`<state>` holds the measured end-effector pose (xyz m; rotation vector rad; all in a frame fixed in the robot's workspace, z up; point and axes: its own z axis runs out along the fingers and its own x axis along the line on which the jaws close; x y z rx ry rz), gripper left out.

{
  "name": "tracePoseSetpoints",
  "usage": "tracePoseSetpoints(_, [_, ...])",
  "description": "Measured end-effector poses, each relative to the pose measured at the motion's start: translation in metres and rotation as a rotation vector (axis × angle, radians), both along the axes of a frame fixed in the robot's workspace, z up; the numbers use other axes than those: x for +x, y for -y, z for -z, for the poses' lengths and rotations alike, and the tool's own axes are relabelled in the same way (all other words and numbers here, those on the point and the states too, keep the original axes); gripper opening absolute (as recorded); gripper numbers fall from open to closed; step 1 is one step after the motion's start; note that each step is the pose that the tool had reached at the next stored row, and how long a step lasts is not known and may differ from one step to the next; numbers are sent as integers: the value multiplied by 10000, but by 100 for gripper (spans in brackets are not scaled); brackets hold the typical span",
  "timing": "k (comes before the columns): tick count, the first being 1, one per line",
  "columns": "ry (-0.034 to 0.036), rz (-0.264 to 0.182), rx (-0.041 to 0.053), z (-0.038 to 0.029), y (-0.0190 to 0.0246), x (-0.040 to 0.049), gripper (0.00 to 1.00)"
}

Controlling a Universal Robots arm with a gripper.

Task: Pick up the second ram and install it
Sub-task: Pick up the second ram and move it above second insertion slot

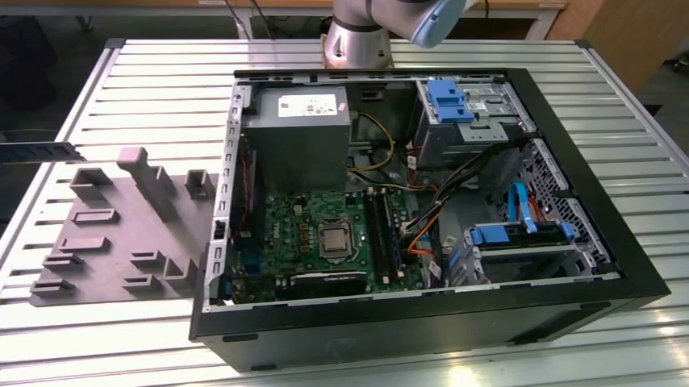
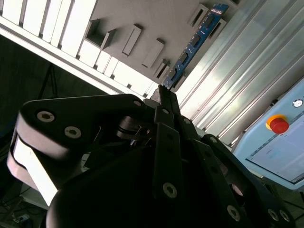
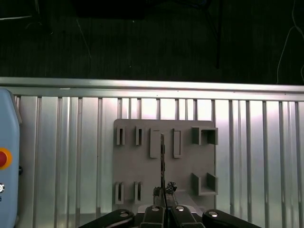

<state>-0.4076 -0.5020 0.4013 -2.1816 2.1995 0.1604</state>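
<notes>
My gripper (image 2: 164, 92) is shut on one end of the second ram (image 2: 194, 40), a long narrow stick with small chips along its face. The stick juts straight out from the fingertips (image 2: 167, 102). In the first wrist view the ram (image 3: 162, 161) appears edge-on as a thin dark line rising from the gripper (image 3: 164, 191). It hangs well above the grey holder tray (image 3: 142, 166), apart from it. In the exterior view the tray (image 1: 108, 242) lies left of the open computer case (image 1: 603, 274), whose motherboard (image 1: 290, 218) has long dark memory slots (image 1: 379, 230) beside the processor socket.
The slatted metal table (image 1: 161, 89) carries the tray and the case. Upright grey blocks (image 1: 145, 173) stand on the tray. A control pendant with a red button (image 2: 278, 124) lies near the table. A dark bar (image 1: 38, 151) reaches in from the exterior view's left edge. Cables (image 1: 431, 230) cross the case.
</notes>
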Motion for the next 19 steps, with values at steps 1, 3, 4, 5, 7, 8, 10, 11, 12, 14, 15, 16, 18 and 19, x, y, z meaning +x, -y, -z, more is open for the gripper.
tracePoseSetpoints(1, [-1, 0, -1, -1, 0, 1, 11])
tracePoseSetpoints(3, [-2, -1, -1, -1, 0, 8, 11])
tracePoseSetpoints(4, [-2, -1, -1, -2, 0, 13, 11])
tracePoseSetpoints(5, [0, -1, 0, -1, 0, 19, 11])
tracePoseSetpoints(7, [-1, -1, 0, -1, 0, 31, 11])
tracePoseSetpoints(8, [0, 0, 0, 0, 0, 36, 11])
tracePoseSetpoints(10, [0, 0, 0, 0, 0, 46, 11])
tracePoseSetpoints(11, [0, -1, 0, 0, 0, 51, 11])
tracePoseSetpoints(12, [0, 0, 0, 0, 0, 57, 11])
tracePoseSetpoints(14, [0, 0, 0, 0, 0, 69, 11])
tracePoseSetpoints(15, [0, 0, 0, 0, 0, 74, 11])
tracePoseSetpoints(16, [0, 0, 0, 0, 0, 80, 11])
tracePoseSetpoints(18, [0, 0, 0, 0, 0, 91, 11])
tracePoseSetpoints(19, [0, 0, 0, 0, 0, 96, 11])
